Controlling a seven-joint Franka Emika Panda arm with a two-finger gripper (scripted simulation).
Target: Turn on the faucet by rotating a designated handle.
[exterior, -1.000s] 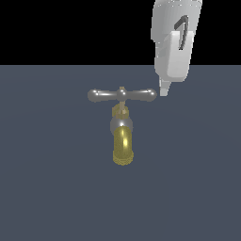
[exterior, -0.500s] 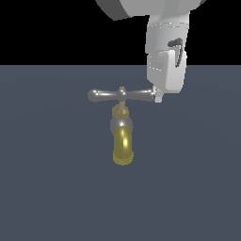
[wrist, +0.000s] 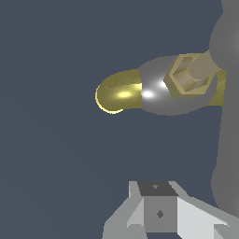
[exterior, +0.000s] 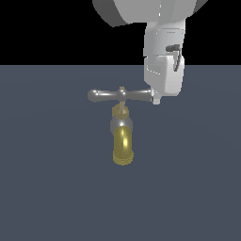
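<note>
- Exterior view: the faucet (exterior: 122, 136) stands mid-floor, its handle (exterior: 120, 95) crossing the gold stem. The gripper (exterior: 156, 100) sits at the bar's end on the exterior view's right, seemingly touching. Pushing from so near the tip, it could slide off the rounded bulb.
- Wrist view: the handle (wrist: 228, 116) runs just beside the gripper (wrist: 158, 212), whose fingers look closed, grasping nothing. A glancing push might miss.

No readable text, label, brand, number or sign is shown in either view; none is carried by the faucet (exterior: 122, 136), the handle (exterior: 120, 95) or the gripper (exterior: 157, 100).
</note>
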